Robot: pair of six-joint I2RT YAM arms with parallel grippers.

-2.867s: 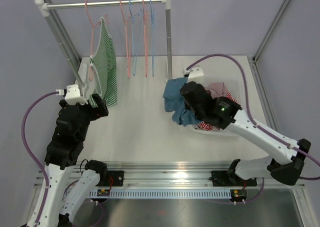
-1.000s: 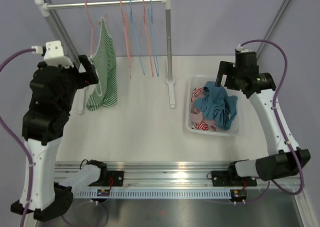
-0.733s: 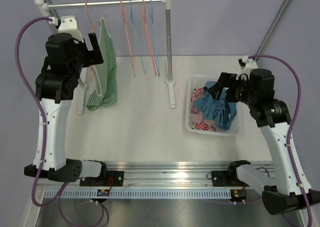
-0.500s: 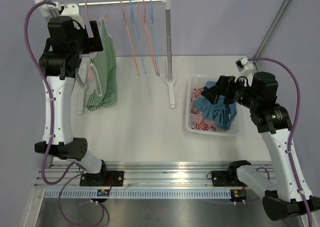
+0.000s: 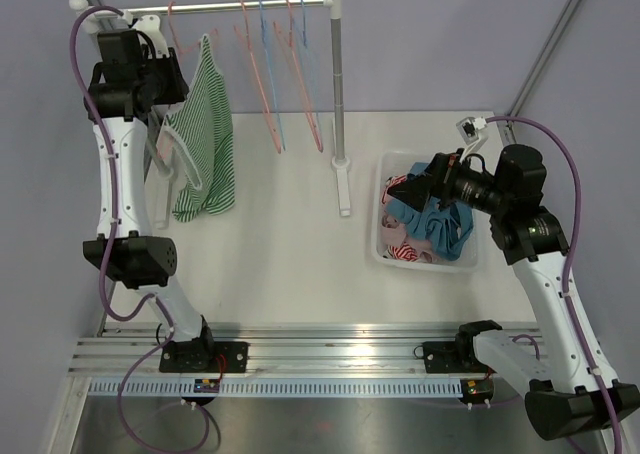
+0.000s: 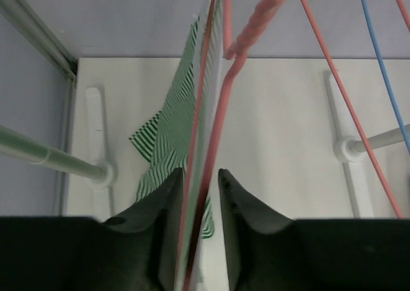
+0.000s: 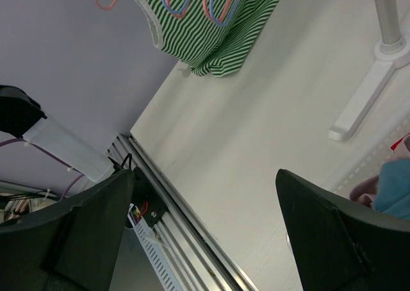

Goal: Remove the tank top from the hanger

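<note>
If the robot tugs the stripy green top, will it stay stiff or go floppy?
Probably floppy: the tank top droops in soft folds and its hem bunches on the table. Likely light, since a thin pink hanger carries it. It may snag on that hanger when tugged.

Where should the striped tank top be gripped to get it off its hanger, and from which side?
Probably the loose hem of the tank top, approached from the robot's right: it hangs slack below the pink hanger, while the left gripper and rack post crowd its left side.
</note>
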